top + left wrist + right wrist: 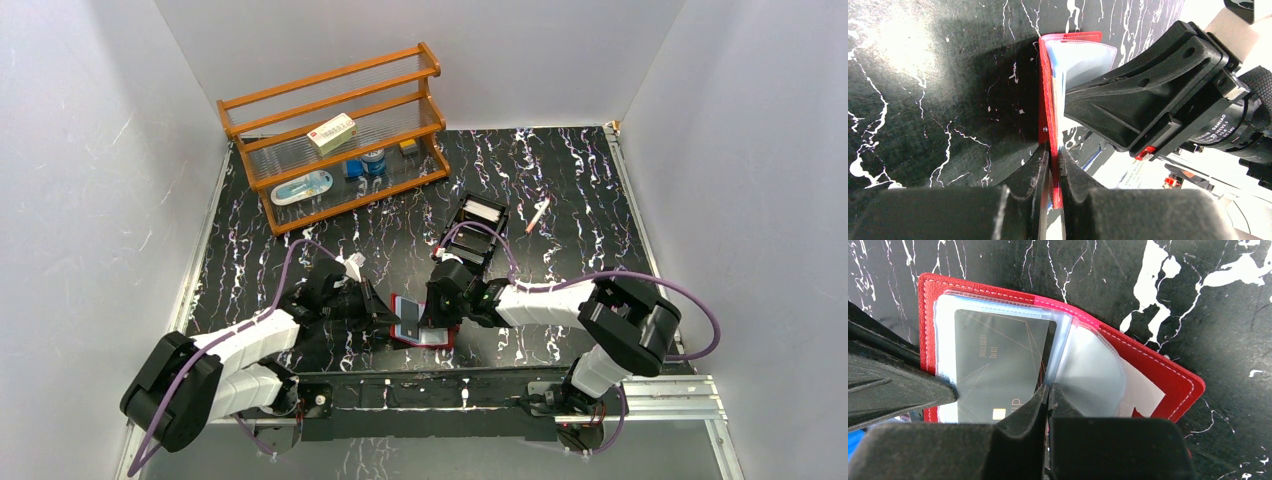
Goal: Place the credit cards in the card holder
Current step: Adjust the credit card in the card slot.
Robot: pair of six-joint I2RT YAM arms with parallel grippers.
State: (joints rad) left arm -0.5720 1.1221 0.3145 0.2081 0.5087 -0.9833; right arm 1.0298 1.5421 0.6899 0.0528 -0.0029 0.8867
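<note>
The card holder [428, 330], a small red wallet, lies open on the black marbled table between my two grippers. My left gripper [1053, 167] is shut on the edge of its red cover [1045, 100], seen edge-on. In the right wrist view the card holder [1158, 375] shows clear sleeves, and a grey credit card [998, 360] with a gold chip sits inside one. My right gripper [1049, 389] is shut on the edge of a clear sleeve leaf [1093, 375] beside that card. A white card [483, 210] lies in the black tray [462, 243].
A wooden shelf rack [340, 140] stands at the back left with a cream box [331, 132] and small items on it. A pen [538, 213] lies right of the tray. The right arm's gripper body [1148, 95] is close beside the left fingers.
</note>
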